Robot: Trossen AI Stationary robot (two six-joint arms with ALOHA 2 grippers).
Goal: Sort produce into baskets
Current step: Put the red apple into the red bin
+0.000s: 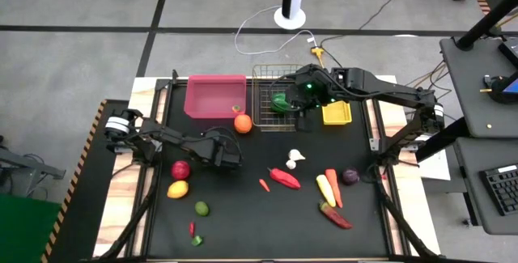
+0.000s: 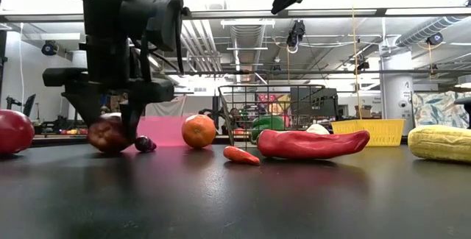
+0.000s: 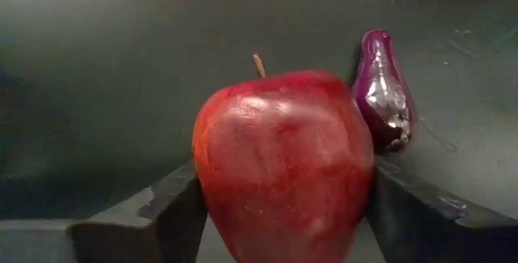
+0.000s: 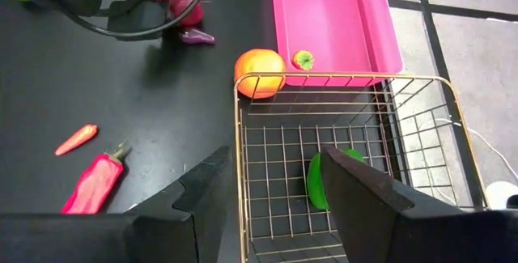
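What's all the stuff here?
pink bin: 1, pink, back; small red-green thing inside
wire basket: 1, metal, beside it; green pepper inside
yellow bin: 1, yellow, back
orange: 1, orange, by pink bin
apples: 2, red, left; one under left arm
purple bit: 1, purple, beside that apple
lemon: 1, yellow, left
lime: 1, green, left
garlic: 2, white, middle
chillies: 4, red, scattered
corn: 1, yellow, right
carrot: 1, orange, right
onion: 1, purple, right
left arm: 1, black, at apple
right arm: 1, black, jaws open above basket

Red apple [image 3: 283, 166]; pink bin [image 1: 215, 95]; yellow bin [image 1: 337, 114]; orange orange [image 1: 242, 123].
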